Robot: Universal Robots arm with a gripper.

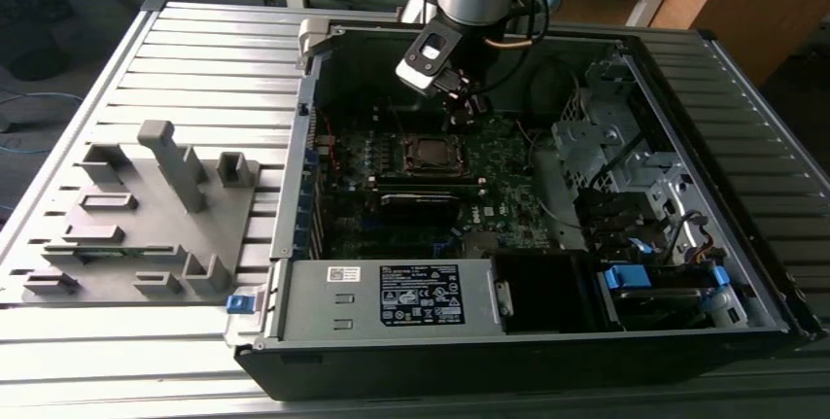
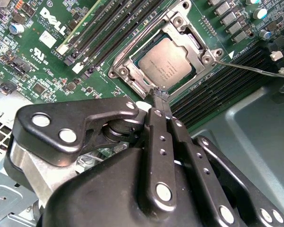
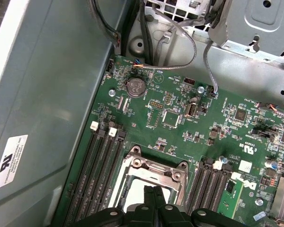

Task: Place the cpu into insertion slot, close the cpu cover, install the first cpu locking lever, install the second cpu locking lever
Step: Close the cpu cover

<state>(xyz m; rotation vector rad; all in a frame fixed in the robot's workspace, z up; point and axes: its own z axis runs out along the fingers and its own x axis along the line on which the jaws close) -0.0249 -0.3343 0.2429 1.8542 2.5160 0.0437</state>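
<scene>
The cpu (image 2: 166, 64) lies flat in the insertion slot (image 1: 427, 152) on the green motherboard. The cpu cover (image 2: 189, 30) is down around the chip, its window showing the chip's grey face. One thin wire lever (image 2: 255, 67) sticks out sideways from the socket. Another lever (image 2: 142, 35) runs along the socket's side. My gripper (image 2: 157, 94) is shut with nothing between its black fingers, and its tips hover at the edge of the cover. In the first wrist view the gripper (image 3: 154, 190) sits just over the cover frame (image 3: 154, 168). In the exterior view the gripper (image 1: 464, 108) hangs inside the open case, just behind the socket.
Long black memory slots (image 2: 109, 38) flank the socket on both sides. A drive cage (image 1: 609, 137) and loose cables (image 3: 180, 33) stand at the exterior view's right. The power supply (image 1: 389, 293) fills the case's near edge. A grey fixture plate (image 1: 143, 215) lies outside the case at the left.
</scene>
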